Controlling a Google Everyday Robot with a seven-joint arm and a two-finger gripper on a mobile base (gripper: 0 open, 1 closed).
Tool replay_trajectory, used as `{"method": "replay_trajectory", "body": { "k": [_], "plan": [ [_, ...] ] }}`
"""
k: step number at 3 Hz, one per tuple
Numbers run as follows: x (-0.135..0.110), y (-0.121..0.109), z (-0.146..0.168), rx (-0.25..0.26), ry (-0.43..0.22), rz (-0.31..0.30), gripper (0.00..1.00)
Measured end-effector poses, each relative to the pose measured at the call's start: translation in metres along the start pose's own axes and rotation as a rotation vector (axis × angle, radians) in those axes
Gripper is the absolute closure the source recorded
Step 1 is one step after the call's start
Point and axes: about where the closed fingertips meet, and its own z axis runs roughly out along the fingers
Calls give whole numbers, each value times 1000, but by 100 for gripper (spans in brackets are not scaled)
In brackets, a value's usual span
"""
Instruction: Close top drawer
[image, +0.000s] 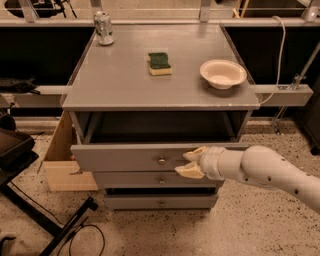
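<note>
Though pulled well out and not yet shut: wide shallow grey-painted wooden top drawer (115, 157) at mid-frame, front panel proud of the two narrower grey knobbed drawer fronts (130, 180) below it, dark open cavity above and behind. Small round metal knob (161, 160) at panel centre, ungripped.

Cream two-finger gripper (191, 163) on white jointed arm (270, 172), reaching from lower right. Tips just right of the knob, at or against the panel face; contact judged likely, not confirmed. Fingers (196, 153) spread, one high and one low, pinching nothing.

Step in hand, by judgement: start of the push. Next move: straight shove toward the upper part of the frame, square to the panel, until flush with the grey cabinet (125, 85). Contact off-centre, so some risk of racking or binding; steady pressure better than a jab.

On the cabinet top: green-and-yellow sponge (160, 63) upper centre, shallow white bowl (223, 73) upper right, small metallic can (103, 27) upper left. Brown cardboard box (60, 160) on speckled floor at left.

Writing: none legible. Printing on the can too blurred to read; no brand or label made out on cabinet, arm or box.
</note>
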Motion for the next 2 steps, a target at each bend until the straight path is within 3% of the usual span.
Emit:
{"method": "replay_trajectory", "body": {
  "k": [1, 2],
  "plan": [
    [0, 0, 0, 0, 0, 0, 0],
    [0, 0, 0, 0, 0, 0, 4]
  ]
}}
